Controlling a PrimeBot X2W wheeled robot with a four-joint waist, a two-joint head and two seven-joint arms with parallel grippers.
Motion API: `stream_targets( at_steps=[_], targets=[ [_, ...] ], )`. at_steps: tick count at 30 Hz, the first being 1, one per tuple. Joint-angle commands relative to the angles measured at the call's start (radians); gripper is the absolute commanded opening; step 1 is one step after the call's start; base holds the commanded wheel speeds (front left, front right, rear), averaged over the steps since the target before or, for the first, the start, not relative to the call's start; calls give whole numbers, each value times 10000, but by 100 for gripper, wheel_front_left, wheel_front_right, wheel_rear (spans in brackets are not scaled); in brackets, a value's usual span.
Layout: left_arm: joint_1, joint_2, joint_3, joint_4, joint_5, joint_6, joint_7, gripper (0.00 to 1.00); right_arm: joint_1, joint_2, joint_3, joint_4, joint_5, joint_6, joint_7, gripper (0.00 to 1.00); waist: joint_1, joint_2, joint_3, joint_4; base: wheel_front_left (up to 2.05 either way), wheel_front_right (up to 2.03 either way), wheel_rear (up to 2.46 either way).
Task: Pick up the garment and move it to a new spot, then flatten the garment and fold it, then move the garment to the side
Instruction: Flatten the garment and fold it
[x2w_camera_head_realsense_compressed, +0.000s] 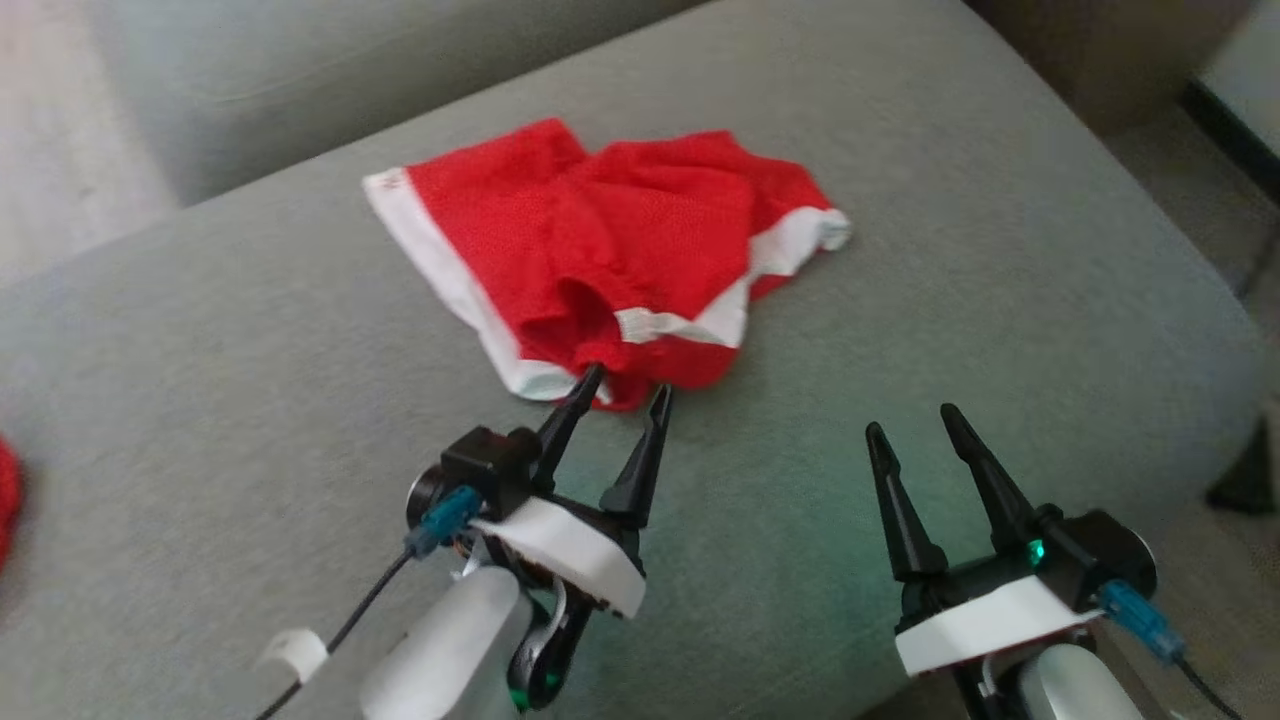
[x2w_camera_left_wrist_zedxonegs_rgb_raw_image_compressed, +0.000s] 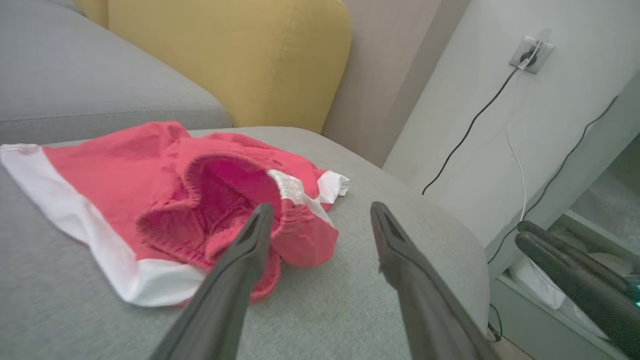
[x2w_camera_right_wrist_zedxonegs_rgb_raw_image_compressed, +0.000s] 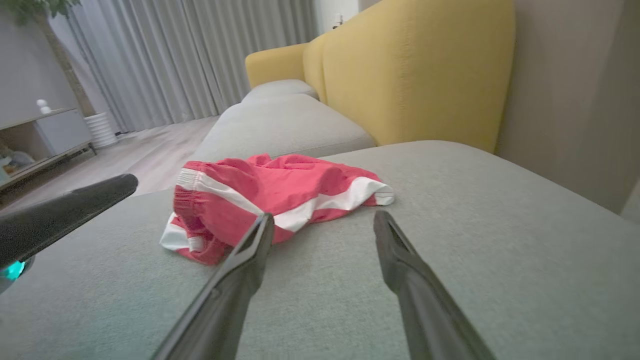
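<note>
nearest the camera in the head view, the left gripper (x2w_camera_head_realsense_compressed: 630, 380) rises from about 7 o'clock and the right gripper (x2w_camera_head_realsense_compressed: 912, 420) from about 5 o'clock. each has its two dark fingers pointing toward 12 and spread wide apart, with nothing between them. the right gripper sits at 3 o'clock of the left one, well apart from it, over the bare grey seat cushion (x2w_camera_head_realsense_compressed: 1000, 300). at the 9 o'clock edge of that view a scrap of something red (x2w_camera_head_realsense_compressed: 8, 500) lies on the cushion, too cut off to name.

just past the left gripper's tips, at its 12 o'clock, lies the garment (x2w_camera_head_realsense_compressed: 620, 230). it is a pair of red shorts with white trim, rumpled, near the middle of the cushion. one left fingertip overlaps the garment's near hem and the other stands right at that hem; whether either touches the cloth i cannot tell. in the left wrist view the gathered waistband gapes open toward the fingers. a white band runs down the garment's 9 o'clock side, and another white edge ends at its 3 o'clock corner. from the right gripper the garment lies at about 11 o'clock, apart from its tips.

farther back, in the right wrist view, a yellow backrest (x2w_camera_right_wrist_zedxonegs_rgb_raw_image_compressed: 415, 70) stands at 1 o'clock behind the cushion and grey curtains (x2w_camera_right_wrist_zedxonegs_rgb_raw_image_compressed: 190, 55) hang at 11 o'clock. in the left wrist view a wall socket (x2w_camera_left_wrist_zedxonegs_rgb_raw_image_compressed: 531, 54) with cables sits at 2 o'clock.
</note>
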Motion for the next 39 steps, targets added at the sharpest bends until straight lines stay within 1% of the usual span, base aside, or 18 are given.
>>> stream_targets(
  at_steps=[1, 5, 8, 12, 18, 21, 24, 26, 30, 32, 39],
  targets=[
    [-489, -24, 239, -151, -40, 40, -66, 100, -406, 70, 219, -313, 50, -7, -26, 100, -1, 0, 308, -590, 0, 0, 0],
    [-809, -24, 299, 164, -218, 41, -164, 100, -417, 112, 238, -276, 48, -7, -26, 100, -1, 0, 363, -929, 0, 0, 0],
    [-949, -15, 339, 314, -231, 55, -212, 100, -430, 126, 279, -256, 57, -7, -26, 100, -1, 0, 367, -1059, 0, 0, 0],
    [-1215, 53, 504, 621, -220, 171, -320, 100, -440, 147, 349, -259, 54, -7, -26, 100, -1, 0, 385, -1268, 0, 0, 0],
    [-1512, 188, 730, 802, 88, 593, -657, 100, -412, 164, 325, -251, 44, -7, -26, 100, -1, 0, 438, -1416, 0, 0, 0],
    [-1549, 263, 921, 732, 346, 1030, -806, 100, -381, 170, 294, -261, 33, -7, -26, 100, -1, 0, 457, -1418, 0, 0, 0],
    [-1232, 222, 1295, 629, 28, 1312, -851, 100, -342, 175, 285, -248, 4, -7, -26, 100, -1, 0, 420, -1414, 0, 0, 0],
    [-993, 192, 1381, 649, -278, 1271, -731, 100, -328, 178, 267, -238, -4, -7, -26, 100, -1, 0, 403, -1414, 0, 0, 0],
    [-701, 97, 1408, 582, -1106, 816, -304, 100, -353, 182, 377, -158, -11, -7, -26, 100, -1, 0, 401, -1381, 0, 0, 0],
    [-681, 70, 1403, 526, -1392, 662, -162, 100, -393, 184, 384, -134, -4, -7, -26, 100, -1, 0, 414, -1357, 0, 0, 0],
    [-873, 63, 1426, 553, -1700, 539, 50, 100, -529, 190, 472, -98, 37, -7, -26, 100, -1, 0, 510, -1403, 0, 0, 0]
  ],
)
